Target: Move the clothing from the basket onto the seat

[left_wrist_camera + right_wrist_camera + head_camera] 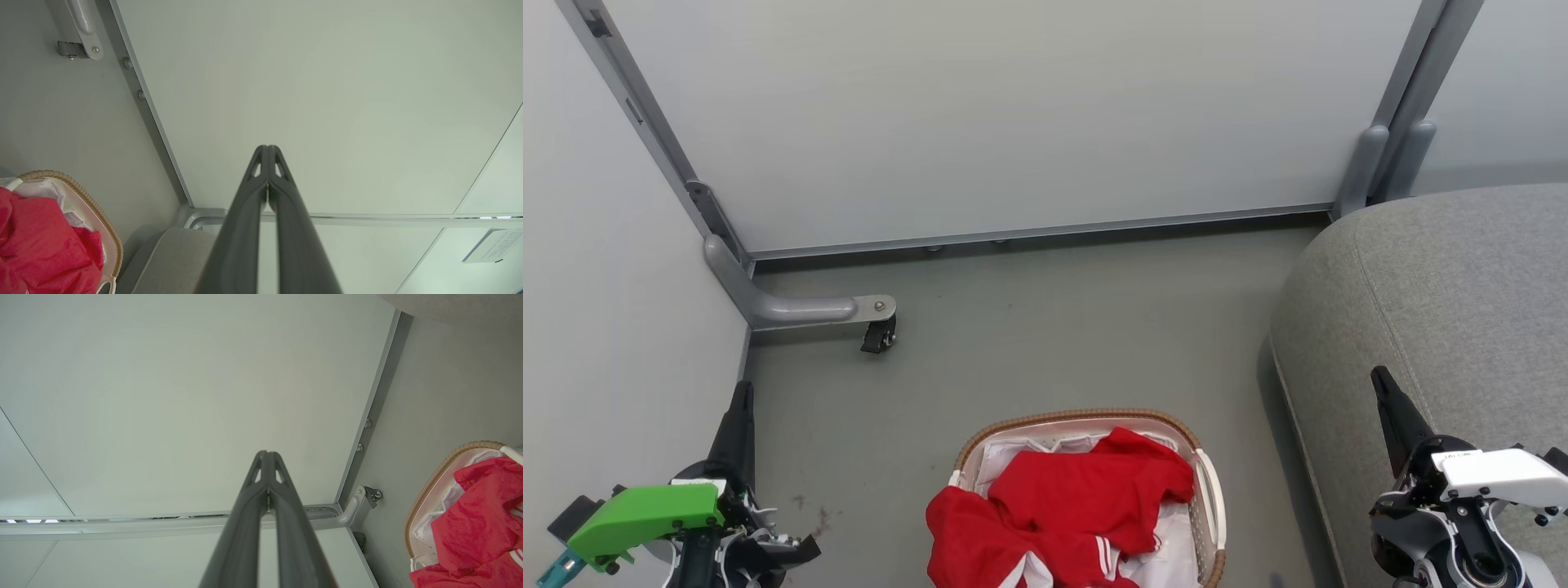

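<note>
Clothing point(1086, 506) in the basket point(1086, 418) on the floor point(1045, 327), seat point(1445, 286) to its right.

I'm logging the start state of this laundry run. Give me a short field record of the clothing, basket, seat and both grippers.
clothing: red garments heaped in the basket, one spilling over its left rim
basket: on the floor, left of the seat
seat: grey cushion, no clothing on the part in view
left gripper: shut, empty, left of the basket
right gripper: shut, empty, in front of the seat
progress: nothing moved yet
</note>
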